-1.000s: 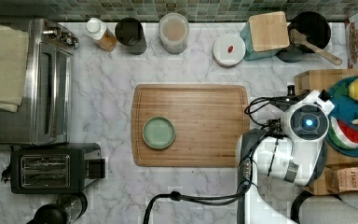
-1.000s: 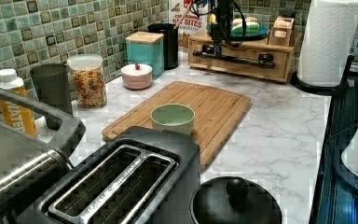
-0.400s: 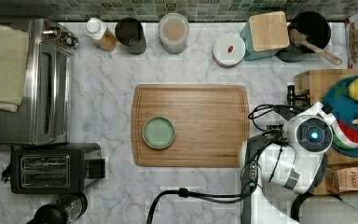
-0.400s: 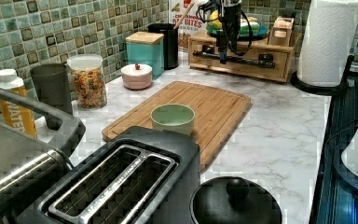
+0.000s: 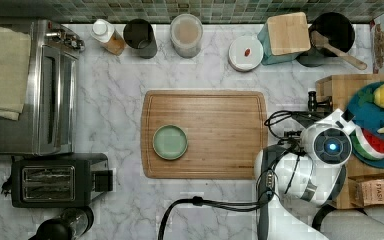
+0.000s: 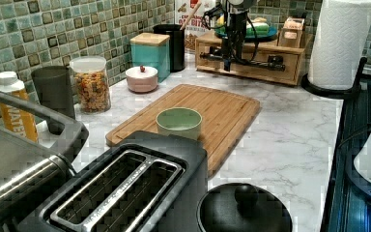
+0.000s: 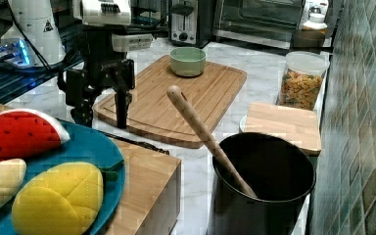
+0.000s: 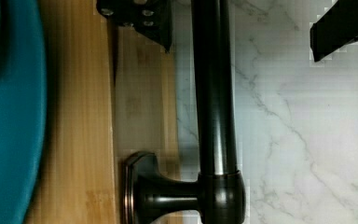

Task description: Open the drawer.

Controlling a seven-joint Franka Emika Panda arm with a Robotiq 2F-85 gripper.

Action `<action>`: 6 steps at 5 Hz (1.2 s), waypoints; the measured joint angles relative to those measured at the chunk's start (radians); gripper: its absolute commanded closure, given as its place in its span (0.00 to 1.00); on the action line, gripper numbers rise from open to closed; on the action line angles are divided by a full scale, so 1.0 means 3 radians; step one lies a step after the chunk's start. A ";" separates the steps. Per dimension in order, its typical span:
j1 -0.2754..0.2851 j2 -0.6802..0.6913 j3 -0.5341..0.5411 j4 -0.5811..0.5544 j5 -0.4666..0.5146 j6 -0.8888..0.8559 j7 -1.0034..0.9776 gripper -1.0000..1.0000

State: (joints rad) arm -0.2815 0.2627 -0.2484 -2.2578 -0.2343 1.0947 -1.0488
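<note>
The drawer [image 6: 251, 63] sits in a low bamboo cabinet at the far end of the marble tabletop [image 6: 290, 140] in the left view, between the black utensil pot [image 6: 176, 46] and the paper towel roll [image 6: 335, 43]. Its long black bar handle [image 8: 214, 93] runs across the drawer front on two posts; in the wrist view one post [image 8: 168, 196] joins the bar to the light wood.

The pincer [image 7: 103, 105] hangs down over this handle with its fingers spread apart. In the wrist view one finger [image 8: 140, 16] is on the wooden side of the bar and the other finger [image 8: 342, 28] is over the marble side, well apart from the bar, so the handle lies between them and the pincer is open, gripping nothing. In the right view both dark fingers point down in front of the cabinet, just beside the edge of the cutting board [image 7: 176, 98].

On top of the cabinet rests a blue plate [image 7: 93, 152] with a toy watermelon slice [image 7: 14, 134] and a yellow toy fruit [image 7: 58, 196]. In the top view the arm's white body [image 5: 310, 170] is at the top view's right, next to the cabinet. A green bowl [image 5: 170, 142] stands on the cutting board, near its lower left corner in the top view. I cannot tell from these pictures whether the drawer is pulled out a little.
</note>
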 measured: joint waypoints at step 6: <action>-0.0092 0.0154 0.0055 -0.0124 0.0129 0.0225 -0.0150 0.00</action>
State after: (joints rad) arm -0.3091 0.3088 -0.2319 -2.2949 -0.1954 1.1621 -1.0938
